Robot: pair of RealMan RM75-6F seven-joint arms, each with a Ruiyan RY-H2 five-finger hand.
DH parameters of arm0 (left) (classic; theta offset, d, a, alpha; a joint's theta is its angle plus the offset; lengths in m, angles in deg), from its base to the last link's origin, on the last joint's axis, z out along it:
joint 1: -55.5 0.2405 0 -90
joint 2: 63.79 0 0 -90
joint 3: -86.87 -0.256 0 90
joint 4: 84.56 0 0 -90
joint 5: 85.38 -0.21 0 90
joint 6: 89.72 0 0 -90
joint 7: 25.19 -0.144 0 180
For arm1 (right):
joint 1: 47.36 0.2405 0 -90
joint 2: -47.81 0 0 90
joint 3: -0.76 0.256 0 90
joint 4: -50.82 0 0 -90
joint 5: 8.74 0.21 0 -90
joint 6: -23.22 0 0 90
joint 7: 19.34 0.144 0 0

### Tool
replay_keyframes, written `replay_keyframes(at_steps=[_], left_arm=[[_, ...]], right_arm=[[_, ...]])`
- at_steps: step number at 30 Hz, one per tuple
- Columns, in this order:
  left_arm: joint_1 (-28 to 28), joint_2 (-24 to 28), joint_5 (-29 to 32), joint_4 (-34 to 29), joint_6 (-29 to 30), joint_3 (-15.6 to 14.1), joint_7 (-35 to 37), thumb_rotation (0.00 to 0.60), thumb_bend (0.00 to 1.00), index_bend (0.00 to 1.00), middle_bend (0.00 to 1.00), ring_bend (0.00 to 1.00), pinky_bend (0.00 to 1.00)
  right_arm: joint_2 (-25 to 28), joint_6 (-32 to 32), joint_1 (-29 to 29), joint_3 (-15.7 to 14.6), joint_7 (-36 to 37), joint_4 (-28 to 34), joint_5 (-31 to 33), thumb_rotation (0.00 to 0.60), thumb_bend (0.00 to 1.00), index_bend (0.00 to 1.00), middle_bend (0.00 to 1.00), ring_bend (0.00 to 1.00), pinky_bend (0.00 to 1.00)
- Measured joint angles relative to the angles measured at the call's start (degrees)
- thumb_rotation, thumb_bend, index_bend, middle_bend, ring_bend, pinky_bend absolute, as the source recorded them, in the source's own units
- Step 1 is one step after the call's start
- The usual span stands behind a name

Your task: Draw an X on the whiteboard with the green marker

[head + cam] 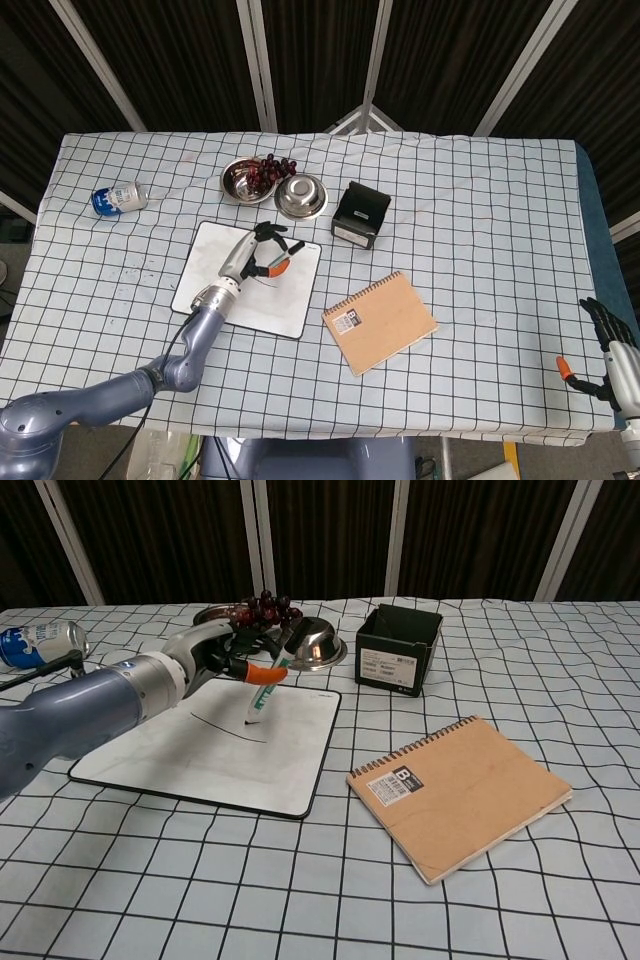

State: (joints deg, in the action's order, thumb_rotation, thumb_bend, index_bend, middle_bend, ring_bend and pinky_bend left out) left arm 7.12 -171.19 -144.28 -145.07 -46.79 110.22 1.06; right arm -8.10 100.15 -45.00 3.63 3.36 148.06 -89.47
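Observation:
The whiteboard lies on the checked cloth left of centre, with one dark stroke across it. My left hand hovers over the board's far right part and grips the green marker, which tilts with its tip down close to the stroke's right end. Whether the tip touches the board I cannot tell. My right hand hangs off the table's near right corner with its fingers apart and nothing in it; the chest view does not show it.
Two steel bowls and grapes sit behind the board. A black box stands to the right, a brown spiral notebook lies nearer, and a blue can is far left.

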Motion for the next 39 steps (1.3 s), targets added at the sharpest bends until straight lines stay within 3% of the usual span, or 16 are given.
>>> replay_keyframes(at_steps=[19, 32, 39], left_arm=[[7.9, 6.3, 1.2, -4.3, 1.4, -4.0, -0.8, 0.600, 0.53, 0.68, 0.19, 0.00, 0.02], [8.9, 10.2, -0.6, -15.1, 5.5, 1.3, 3.9, 0.600, 0.53, 0.68, 0.19, 0.00, 0.03], [6.2, 6.4, 0.1, -13.0, 4.1, 1.1, 2.7, 0.600, 0.53, 0.68, 0.19, 0.00, 0.03]], right_arm=[[-0.3, 0.3, 0.0, -0.3, -0.8, 0.3, -0.7, 0.600, 0.35, 0.00, 0.00, 0.00, 0.00], [-0.7, 0.8, -0.1, -0.2, -0.9, 0.3, -1.0, 0.600, 0.35, 0.00, 0.00, 0.00, 0.00], [-0.6, 0.4, 0.0, -0.2, -0.3, 0.3, -0.7, 0.600, 0.35, 0.00, 0.00, 0.00, 0.00]])
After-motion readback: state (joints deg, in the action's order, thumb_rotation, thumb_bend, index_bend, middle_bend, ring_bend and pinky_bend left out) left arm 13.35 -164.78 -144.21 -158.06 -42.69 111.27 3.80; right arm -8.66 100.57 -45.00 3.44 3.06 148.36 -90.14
